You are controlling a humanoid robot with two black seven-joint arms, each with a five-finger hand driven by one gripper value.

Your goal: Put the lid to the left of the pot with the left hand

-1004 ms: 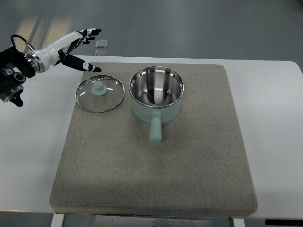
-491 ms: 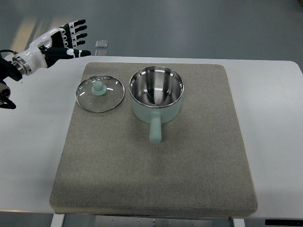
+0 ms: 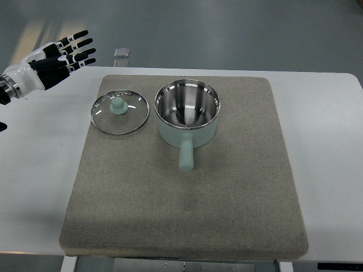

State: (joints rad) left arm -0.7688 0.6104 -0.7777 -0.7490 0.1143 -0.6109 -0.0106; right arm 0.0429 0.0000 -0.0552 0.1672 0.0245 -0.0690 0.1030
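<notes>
top view: we see the glass lid [image 3: 119,113] flat on the grey mat [image 3: 187,192], just left of the pot [image 3: 187,112], apart from it. our left hand [image 3: 48,61] hangs over the table's [image 3: 329,147] far-left corner w/ fingers spread, holding nothing.

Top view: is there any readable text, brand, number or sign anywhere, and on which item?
None readable. The lid, pot, mat and left hand show no print. The small clear object beyond the table is too small to tell.
</notes>
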